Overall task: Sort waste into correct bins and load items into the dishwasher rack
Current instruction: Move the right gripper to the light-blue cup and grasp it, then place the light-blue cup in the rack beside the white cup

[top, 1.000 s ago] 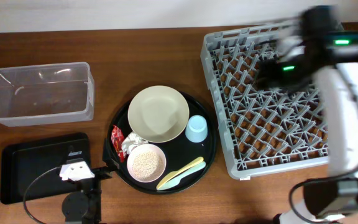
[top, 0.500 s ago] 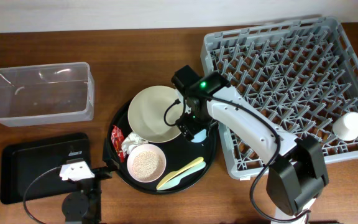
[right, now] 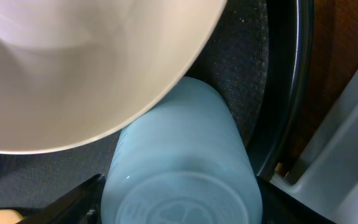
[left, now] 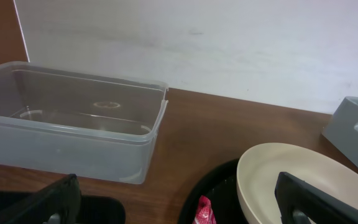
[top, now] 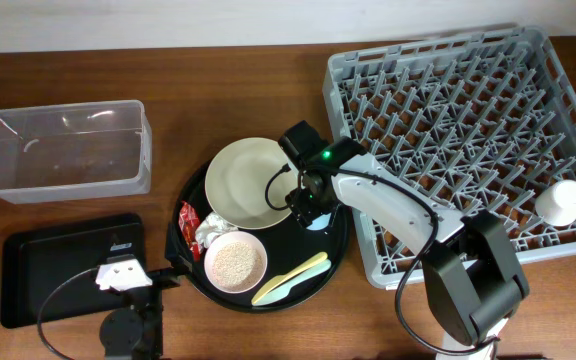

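The light blue plastic cup (right: 179,155) is sitting on the right-hand part of the big round black tray (top: 340,240), just beside the large cream round dish (top: 248,180), whose rim is overhanging it in the right wrist view. The right gripper (right: 179,199) is hanging directly over the cup with its fingers spread, one on each side of the cup wall; whether the pads are touching it cannot be told. On the same tray, toward the table's front edge, the small pink bowl (top: 235,262) is holding a heap of tiny white rice grains (top: 234,265), with the yellow and pale blue plastic utensils (top: 290,278) lying to its right and the small red snack wrapper (top: 187,217) and crumpled white paper napkin (top: 208,233) lying to its left. The large square grey plastic rack (top: 448,100) is occupying the table's right side, with a white cup (top: 561,201) resting near its right edge. The clear rectangular plastic tub (top: 63,148) is standing at the left edge, and the flat black rectangular tray (top: 38,260) is lying in the front-left corner. The left gripper (left: 178,186) is hovering there with its fingers wide apart, holding nothing.
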You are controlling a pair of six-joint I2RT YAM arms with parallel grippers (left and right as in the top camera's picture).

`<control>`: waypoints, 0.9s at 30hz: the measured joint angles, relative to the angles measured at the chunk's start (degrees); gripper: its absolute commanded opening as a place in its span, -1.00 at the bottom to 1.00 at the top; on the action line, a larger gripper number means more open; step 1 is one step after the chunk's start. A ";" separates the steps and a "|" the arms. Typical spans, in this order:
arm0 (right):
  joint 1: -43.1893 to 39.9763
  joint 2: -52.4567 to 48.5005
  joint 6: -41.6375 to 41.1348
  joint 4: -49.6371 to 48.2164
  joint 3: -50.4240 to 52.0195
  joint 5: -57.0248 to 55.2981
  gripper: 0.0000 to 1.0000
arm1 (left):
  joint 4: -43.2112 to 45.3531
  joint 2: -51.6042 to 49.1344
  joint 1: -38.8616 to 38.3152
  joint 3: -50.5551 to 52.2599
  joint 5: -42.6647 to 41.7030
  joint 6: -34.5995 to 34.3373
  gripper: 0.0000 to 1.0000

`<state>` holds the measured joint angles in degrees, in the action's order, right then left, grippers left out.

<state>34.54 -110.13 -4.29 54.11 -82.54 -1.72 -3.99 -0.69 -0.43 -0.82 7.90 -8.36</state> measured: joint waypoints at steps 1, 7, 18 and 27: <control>0.00 -0.02 -0.11 0.04 0.00 -0.02 0.32 | 0.00 0.00 0.00 0.00 0.00 0.00 0.99; 0.00 -0.02 -0.09 3.19 -0.79 -0.33 0.22 | 0.00 0.00 0.00 0.00 0.00 0.00 0.99; 0.00 0.50 -0.92 17.62 -14.40 -3.69 0.15 | 0.00 0.00 -0.02 0.00 0.00 0.00 0.99; -3.06 5.01 -5.22 24.87 -25.64 -6.45 0.13 | 0.00 0.00 0.00 0.00 0.00 0.00 0.99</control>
<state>31.48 -105.12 -9.52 78.98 -108.18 -8.16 -3.99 -0.69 -0.43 -0.82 7.90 -8.36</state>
